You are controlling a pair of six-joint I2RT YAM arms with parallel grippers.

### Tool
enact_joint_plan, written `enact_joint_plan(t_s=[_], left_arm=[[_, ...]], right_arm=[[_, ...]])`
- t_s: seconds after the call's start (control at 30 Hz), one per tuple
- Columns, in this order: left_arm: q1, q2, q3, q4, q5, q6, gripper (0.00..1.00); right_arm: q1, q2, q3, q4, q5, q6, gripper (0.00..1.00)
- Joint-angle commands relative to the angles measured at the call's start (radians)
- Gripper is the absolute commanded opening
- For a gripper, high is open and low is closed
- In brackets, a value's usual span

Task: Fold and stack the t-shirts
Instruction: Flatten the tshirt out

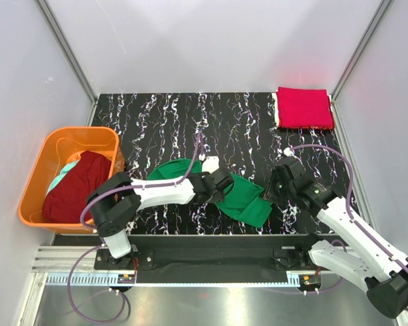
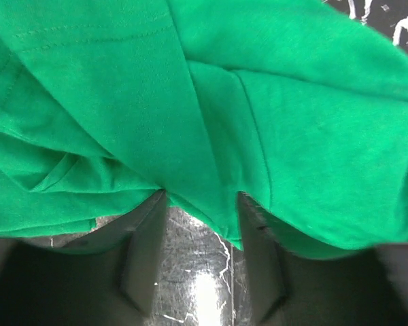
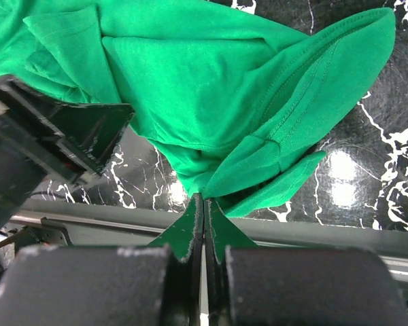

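Note:
The green t-shirt (image 1: pixel 243 200) lies crumpled on the black marbled table (image 1: pixel 163 122). My right gripper (image 1: pixel 266 194) is shut on a bunched edge of it, seen in the right wrist view (image 3: pixel 205 198), with the green cloth (image 3: pixel 211 88) fanning out beyond the tips. My left gripper (image 1: pixel 221 183) is over the middle of the shirt. In the left wrist view (image 2: pixel 200 197) its jaws stand apart, with green cloth (image 2: pixel 211 102) beneath and between the fingertips. A folded red t-shirt (image 1: pixel 304 109) lies at the back right corner.
An orange basket (image 1: pixel 37 180) stands at the left edge, holding the maroon t-shirt (image 1: pixel 75 190) and a pale teal garment (image 1: pixel 66 170). The left gripper body (image 3: pixel 54 136) is close to the right gripper. The table's front rail (image 3: pixel 313 227) runs just below the right fingers.

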Motion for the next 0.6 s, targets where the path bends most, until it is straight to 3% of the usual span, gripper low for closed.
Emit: enact_joint_plan(t_s=[0.0, 0.1, 0.13, 0.3, 0.47, 0.57], left_arm=[[-0.006, 0.041, 0.021, 0.011, -0.034, -0.033, 0.44], [-0.006, 0.042, 0.023, 0.006, -0.04, -0.042, 0.24], [-0.009, 0.031, 0.018, 0.003, -0.046, -0.045, 0.02], [-0.018, -0.093, 0.056, -0.142, -0.17, -0.037, 0.0], [-0.018, -0.377, 0.122, -0.287, -0.283, 0.066, 0.0], [-0.012, -0.544, 0.165, -0.285, -0.302, 0.16, 0.0]], right_arm=[[-0.006, -0.015, -0.004, 0.04, -0.014, -0.005, 0.0], [-0.006, -0.022, -0.002, 0.04, -0.016, -0.007, 0.0], [-0.006, -0.025, -0.002, 0.037, -0.013, -0.008, 0.0], [-0.006, -0.022, -0.012, 0.035, 0.001, -0.039, 0.0], [-0.006, 0.014, -0.009, 0.054, -0.005, -0.105, 0.0], [-0.005, 0.046, 0.004, 0.067, -0.033, -0.137, 0.0]])
